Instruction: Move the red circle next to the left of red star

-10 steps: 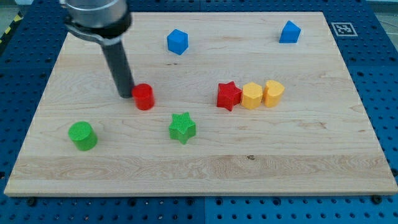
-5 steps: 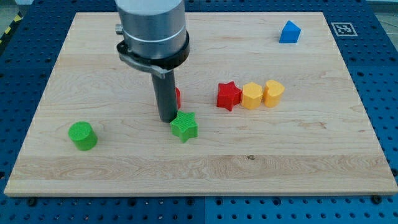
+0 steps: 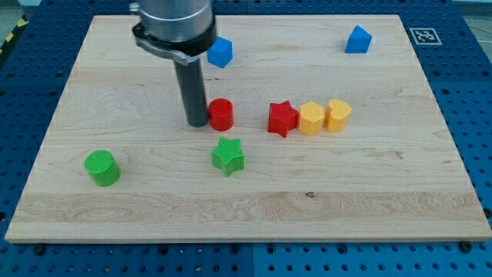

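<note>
The red circle [image 3: 221, 114] sits on the wooden board, left of the red star [image 3: 282, 118], with a gap of about one block width between them. My tip [image 3: 197, 123] rests on the board right against the circle's left side. The dark rod rises from it toward the view's top.
A yellow hexagon [image 3: 311, 118] and a yellow heart [image 3: 337, 114] touch in a row right of the red star. A green star [image 3: 227, 156] lies just below the circle. A green circle [image 3: 101, 168] is at lower left. Two blue blocks [image 3: 220, 51] [image 3: 357, 39] sit near the top.
The red circle has been pushed right, from about x 232 to 288, closer to the red star. My tip moved right, dipped toward the green star, then came back up behind the circle.
</note>
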`<state>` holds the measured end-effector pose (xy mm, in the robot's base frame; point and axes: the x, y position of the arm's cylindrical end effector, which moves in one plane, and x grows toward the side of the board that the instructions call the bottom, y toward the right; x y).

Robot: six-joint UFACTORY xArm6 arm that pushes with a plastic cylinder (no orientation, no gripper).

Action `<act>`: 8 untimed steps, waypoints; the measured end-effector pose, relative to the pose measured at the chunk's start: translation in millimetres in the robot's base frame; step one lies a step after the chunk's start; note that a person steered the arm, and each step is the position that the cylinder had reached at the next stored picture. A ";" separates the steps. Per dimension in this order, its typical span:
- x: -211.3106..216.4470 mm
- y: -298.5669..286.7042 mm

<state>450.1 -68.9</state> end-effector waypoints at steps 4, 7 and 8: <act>-27.7 19.7; -22.0 29.6; -25.7 31.1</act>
